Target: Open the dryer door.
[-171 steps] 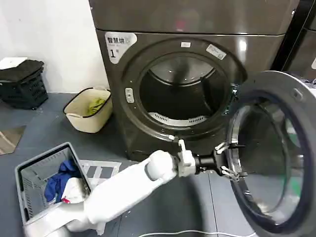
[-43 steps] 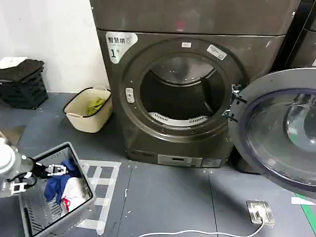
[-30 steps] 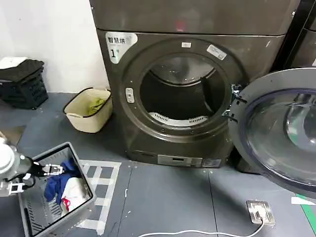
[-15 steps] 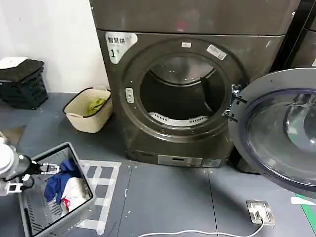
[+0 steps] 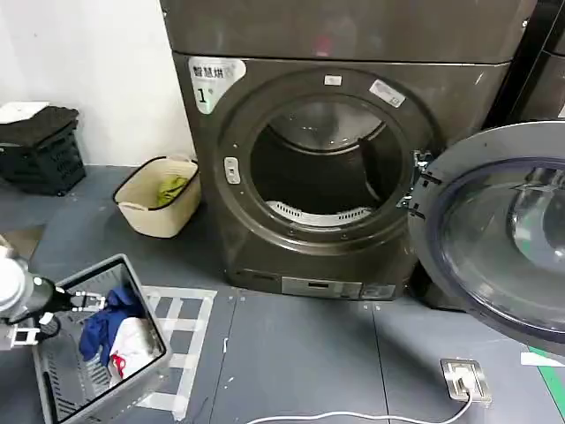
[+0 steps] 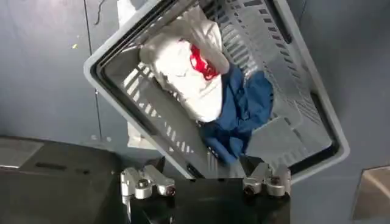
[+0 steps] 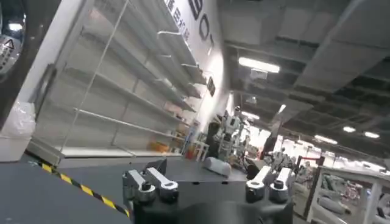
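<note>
Grey plastic laundry basket (image 5: 97,340) nearest, left gripper (image 5: 84,303) hovering over its rim, fingers spread, empty. Right gripper (image 7: 206,182) parted too, holding nothing. Dryer door (image 5: 494,231) far right of left gripper, already swung wide off drum opening (image 5: 322,172). Task looks done.

Left gripper (image 5: 84,301) (formerly at dryer door (image 5: 494,230)) back over basket (image 5: 132,375).

One dryer door (image 5: 503,238), one grey laundry basket (image 5: 62,305), one cream tub (image 5: 141,210), one black crate (image 5: 40,159).
</note>
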Available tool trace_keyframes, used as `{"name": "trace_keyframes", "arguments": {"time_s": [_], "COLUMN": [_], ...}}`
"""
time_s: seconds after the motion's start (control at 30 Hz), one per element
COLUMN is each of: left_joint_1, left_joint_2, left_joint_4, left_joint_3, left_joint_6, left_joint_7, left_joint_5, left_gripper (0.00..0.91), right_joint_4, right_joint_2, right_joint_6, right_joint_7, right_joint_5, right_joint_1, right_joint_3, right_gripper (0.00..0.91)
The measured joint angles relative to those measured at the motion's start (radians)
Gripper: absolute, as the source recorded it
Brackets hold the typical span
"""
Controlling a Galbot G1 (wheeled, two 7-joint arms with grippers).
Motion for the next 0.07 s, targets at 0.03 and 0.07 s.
{"name": "trace_keyframes", "arguments": {"time_s": [0.03,0.07], "left_joint_1": [0.000,0.000], "left_joint_2": [0.000,0.000], "left_joint_4": [0.001,0.003], "left_joint_3": [0.000,0.000], "left_joint_6": [0.000,0.000], "left_joint_7": [-0.001,-0.001], "left_joint_5": [-0.001,-0.002], "left_gripper": [0.907,0.907], "right_joint_4": [0.000,0.000], "right_joint_2": [0.001,0.001], "right_joint_6": [0.000,0.000], "right_joint_7": [0.000,0.000], "right_joint_5": [-0.001,-0.001], "right_joint_1": [0.001,0.001], "right_joint_3": [0.000,0.000], "right_gripper": [0.907,0.907]}}
